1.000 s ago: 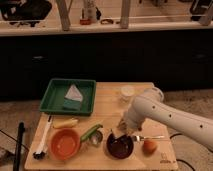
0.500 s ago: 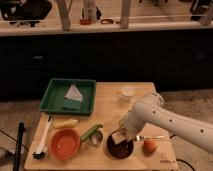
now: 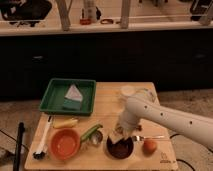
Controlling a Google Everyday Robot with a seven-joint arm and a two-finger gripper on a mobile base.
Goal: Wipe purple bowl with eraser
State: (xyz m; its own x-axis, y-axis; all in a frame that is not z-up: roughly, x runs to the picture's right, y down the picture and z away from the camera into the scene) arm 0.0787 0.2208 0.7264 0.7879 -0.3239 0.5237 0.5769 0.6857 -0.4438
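gripper (image 3: 119, 135) w/ tan block eraser (image 3: 115, 136) over round glossy purple bowl (image 3: 120, 149)

Lab: dark cabinets (image 3: 100, 55), metal legs (image 3: 64, 12); fingers (image 3: 120, 131) with eraser (image 3: 115, 136) over purple bowl (image 3: 123, 150)

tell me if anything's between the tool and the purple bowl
Nothing visible does. The tool is right over the back rim of the purple bowl, with what looks like the eraser at its tip. The green piece and orange fruit lie beside it.
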